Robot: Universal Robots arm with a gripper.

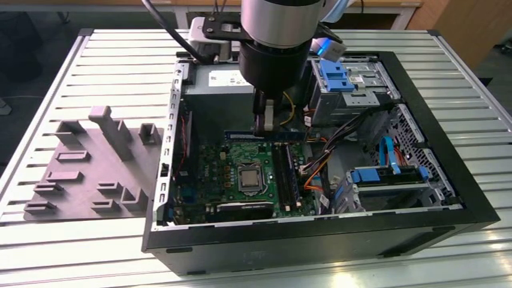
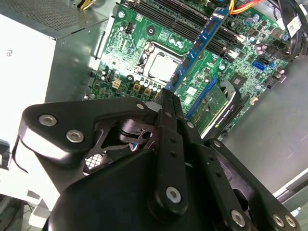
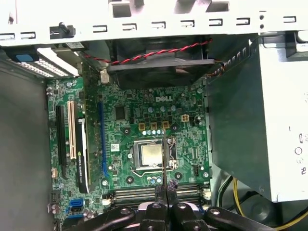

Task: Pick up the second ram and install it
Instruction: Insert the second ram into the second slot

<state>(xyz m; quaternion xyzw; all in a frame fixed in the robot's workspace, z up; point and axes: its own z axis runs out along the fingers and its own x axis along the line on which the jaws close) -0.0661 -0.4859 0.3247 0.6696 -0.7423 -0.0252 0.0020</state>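
The thin, long, dark memory stick point(image 1: 264, 135) was gripped edge-up in the closed black hand point(image 1: 264, 122), held just above the green motherboard point(image 1: 214, 169) inside the open black computer case point(image 1: 320, 235) on the slatted worktop point(image 1: 120, 60).

Bright, even light glares off the table point(image 1: 120, 60), leaving the case point(image 1: 320, 235) interior and pincer point(image 1: 265, 126) in shadow.

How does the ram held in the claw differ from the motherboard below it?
The second ram is a thin narrow strip; the motherboard is a wide green sheet. The ram stands on edge, raised, gripped by the claw; the motherboard lies flat in the case. Both are circuit boards.
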